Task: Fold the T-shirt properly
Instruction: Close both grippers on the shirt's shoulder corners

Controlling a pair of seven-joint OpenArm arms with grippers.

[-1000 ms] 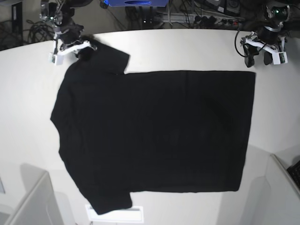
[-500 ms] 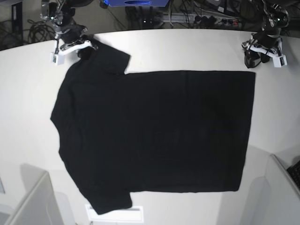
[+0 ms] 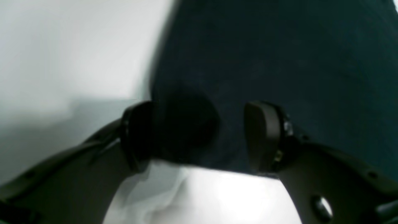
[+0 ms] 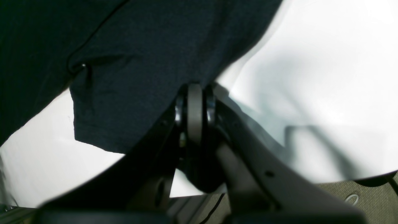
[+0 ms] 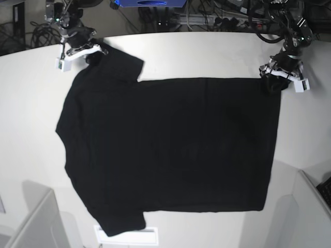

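Black T-shirt (image 5: 170, 144) lies flat; wrist views reveal right claw (image 4: 195, 93) pinching sleeve, left claw (image 3: 199, 133) agape.

This looks like a robotics lab. A wide white surface (image 5: 207, 51) fills the base view; behind its far edge lie tangled black cables (image 5: 31, 31), a power strip (image 5: 232, 21) and a blue box (image 5: 150, 3), and grey partitions (image 5: 36, 222) flank its near corners.

Base cam looks straight down on the whole white table (image 5: 207, 51); both wrist cams sit super close behind their fingers, each sharing a T-shirt (image 5: 170, 144) corner.
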